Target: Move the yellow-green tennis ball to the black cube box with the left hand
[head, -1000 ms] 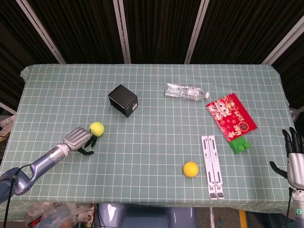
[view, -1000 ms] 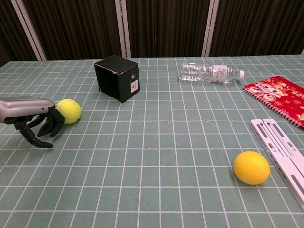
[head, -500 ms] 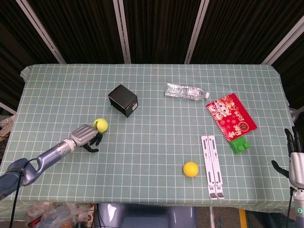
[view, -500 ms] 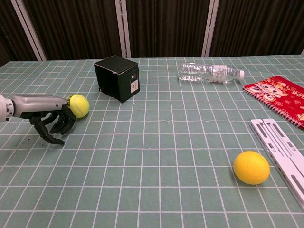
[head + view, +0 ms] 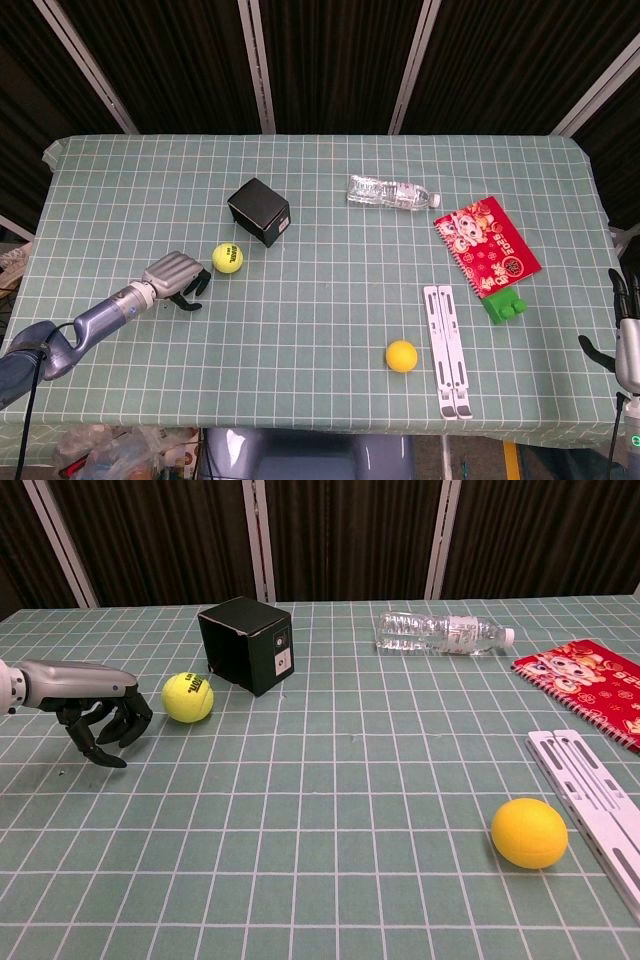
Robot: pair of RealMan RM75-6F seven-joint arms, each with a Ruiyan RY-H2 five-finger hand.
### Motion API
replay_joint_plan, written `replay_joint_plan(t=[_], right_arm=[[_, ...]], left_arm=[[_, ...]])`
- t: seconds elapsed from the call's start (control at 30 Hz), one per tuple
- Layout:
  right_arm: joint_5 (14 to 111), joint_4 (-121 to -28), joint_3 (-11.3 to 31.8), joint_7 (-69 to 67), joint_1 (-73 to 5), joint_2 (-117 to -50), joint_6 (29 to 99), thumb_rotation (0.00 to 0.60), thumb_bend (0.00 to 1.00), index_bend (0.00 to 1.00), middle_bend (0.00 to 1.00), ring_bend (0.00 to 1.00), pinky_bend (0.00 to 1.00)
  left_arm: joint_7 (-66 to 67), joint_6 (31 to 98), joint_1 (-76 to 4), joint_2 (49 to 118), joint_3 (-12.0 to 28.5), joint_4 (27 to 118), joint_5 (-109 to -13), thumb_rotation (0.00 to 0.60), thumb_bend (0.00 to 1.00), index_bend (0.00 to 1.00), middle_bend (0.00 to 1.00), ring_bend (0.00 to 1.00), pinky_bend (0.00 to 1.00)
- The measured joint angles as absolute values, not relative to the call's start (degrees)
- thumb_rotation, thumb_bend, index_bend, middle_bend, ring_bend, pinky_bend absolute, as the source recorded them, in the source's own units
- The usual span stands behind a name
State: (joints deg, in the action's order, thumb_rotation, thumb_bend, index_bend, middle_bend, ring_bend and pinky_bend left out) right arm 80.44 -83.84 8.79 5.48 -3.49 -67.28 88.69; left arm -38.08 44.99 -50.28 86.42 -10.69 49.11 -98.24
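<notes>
Left hand low over the table, fingers curled under, holding nothing. Tennis ball loose on the cloth just beside the fingertips, small gap between them, not touching. Ball sits near the black box, just short of it. Right hand at table edge, fingers spread, empty.

one yellow-green tennis ball, one black cube box, one clear plastic water bottle, one red patterned spiral notebook, one green toy block, one white folding stand, one smooth yellow-orange ball, one green checked tablecloth, two robot hands: left hand, right hand.
</notes>
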Motion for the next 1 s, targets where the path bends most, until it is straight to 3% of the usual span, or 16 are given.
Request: replay_joint_plan(t=[0.43,1.0], right_arm=[[81.5,-84.5,8.4,5.9,-3.4,-67.2,89.4,0.6,0.19,0.0,0.0,0.0,0.0],[81.5,-84.7,8.5,5.0,-2.6,-66.4,90.3,0.6,0.19,0.0,0.0,0.0,0.0]], left_arm=[[-42.8,45.7,-52.9,93.5,-10.5,42.0,-99.1,0.544,0.2,0.62,0.72,0.57,0.71],[-43.2,44.3,-54.7,94.8,-9.7,39.3,-97.5,0.563,0.2,0.63,0.72,0.57,0.71]])
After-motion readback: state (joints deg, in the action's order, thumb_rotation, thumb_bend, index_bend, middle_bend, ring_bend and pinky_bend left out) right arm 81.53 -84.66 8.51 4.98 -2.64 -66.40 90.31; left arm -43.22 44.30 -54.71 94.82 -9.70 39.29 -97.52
